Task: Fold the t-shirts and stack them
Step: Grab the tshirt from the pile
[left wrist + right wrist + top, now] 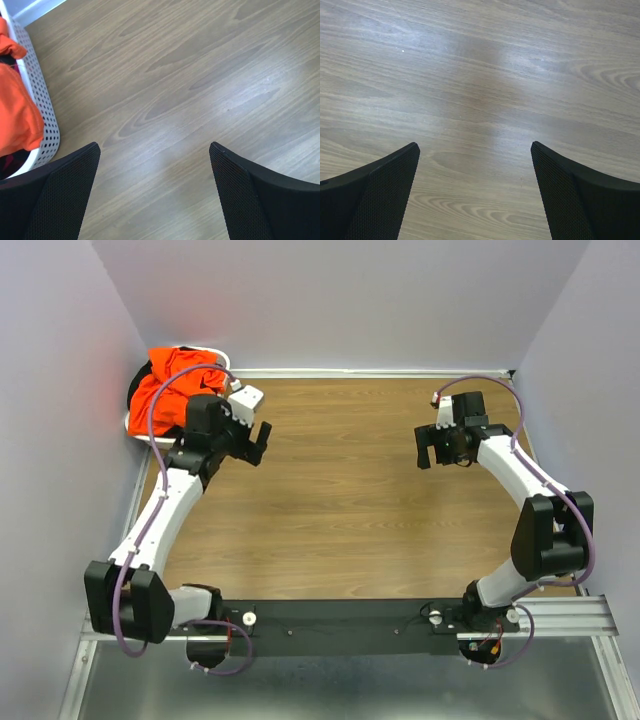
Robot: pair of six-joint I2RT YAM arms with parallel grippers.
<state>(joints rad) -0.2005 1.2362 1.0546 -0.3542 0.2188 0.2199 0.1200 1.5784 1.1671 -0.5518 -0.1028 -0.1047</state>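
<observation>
A bright orange t-shirt [172, 390] lies heaped in the white laundry basket [133, 426] at the table's far left corner, with black cloth under it. The shirt also shows at the left edge of the left wrist view [15, 107], with a bit of pink cloth [9, 161] below it. My left gripper [252, 445] is open and empty just right of the basket, above bare wood [155, 150]. My right gripper [432, 448] is open and empty over the table's right half [475, 150].
The basket's perforated white wall [42, 107] stands close to the left gripper's left finger. Lavender walls close the table at the left, back and right. A black rail [350, 625] carries both arm bases at the near edge.
</observation>
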